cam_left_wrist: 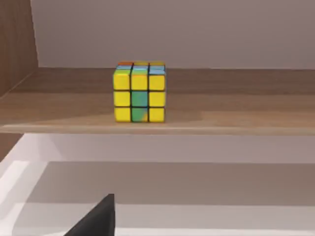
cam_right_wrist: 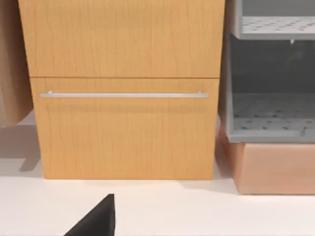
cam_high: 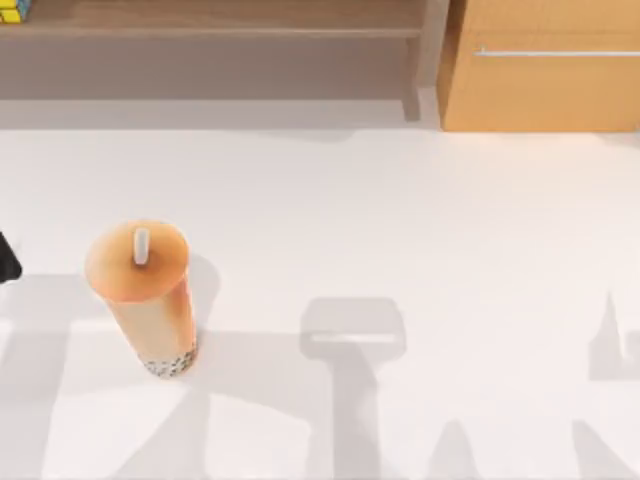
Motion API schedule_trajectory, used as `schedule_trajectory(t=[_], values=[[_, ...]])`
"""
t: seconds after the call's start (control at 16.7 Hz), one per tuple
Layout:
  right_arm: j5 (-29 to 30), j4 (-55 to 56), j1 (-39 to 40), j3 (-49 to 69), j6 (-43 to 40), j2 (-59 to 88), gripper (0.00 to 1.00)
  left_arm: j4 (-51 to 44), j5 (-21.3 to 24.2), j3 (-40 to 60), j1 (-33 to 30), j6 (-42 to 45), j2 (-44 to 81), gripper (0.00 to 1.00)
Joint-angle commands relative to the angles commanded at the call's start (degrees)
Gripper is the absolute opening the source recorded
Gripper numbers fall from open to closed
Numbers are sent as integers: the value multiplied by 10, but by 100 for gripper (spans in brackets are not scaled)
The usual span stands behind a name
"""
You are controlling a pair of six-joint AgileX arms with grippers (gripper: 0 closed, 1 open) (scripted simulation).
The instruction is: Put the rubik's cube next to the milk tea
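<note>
Your left gripper (cam_left_wrist: 98, 219) faces the rubik's cube (cam_left_wrist: 140, 92), which is on the shelf (cam_left_wrist: 236, 98), well behind the milk tea (cam_high: 145, 295); I cannot tell its opening. Reach carelessly and you push the cube deeper, or topple the tall cup.

Layout for you: milk tea (cam_high: 143, 297) stands upright on the table (cam_high: 400, 220), left side, toward the front. Rubik's cube (cam_left_wrist: 140, 92) sits on a shelf (cam_left_wrist: 236, 98) raised above the table at the back, far left corner in the top view (cam_high: 14, 10), well apart from the cup. A drawer cabinet (cam_high: 545, 65) stands at the back right, just beside the shelf unit. A rack (cam_right_wrist: 270, 73) sits next to that cabinet.
</note>
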Motion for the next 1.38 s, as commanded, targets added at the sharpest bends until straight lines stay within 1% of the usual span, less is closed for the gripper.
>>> schedule_trajectory(t=[0.54,0.84,1.14,1.38], values=[[0,0,0,0,0,0,100,246,42,196,32,3,444,100],[0,0,0,0,0,0,100,366,62,292,47,5,660,100],[0,0,0,0,0,0,100,448,76,357,58,6,807,100],[0,0,0,0,0,0,100,473,81,377,61,7,854,100]])
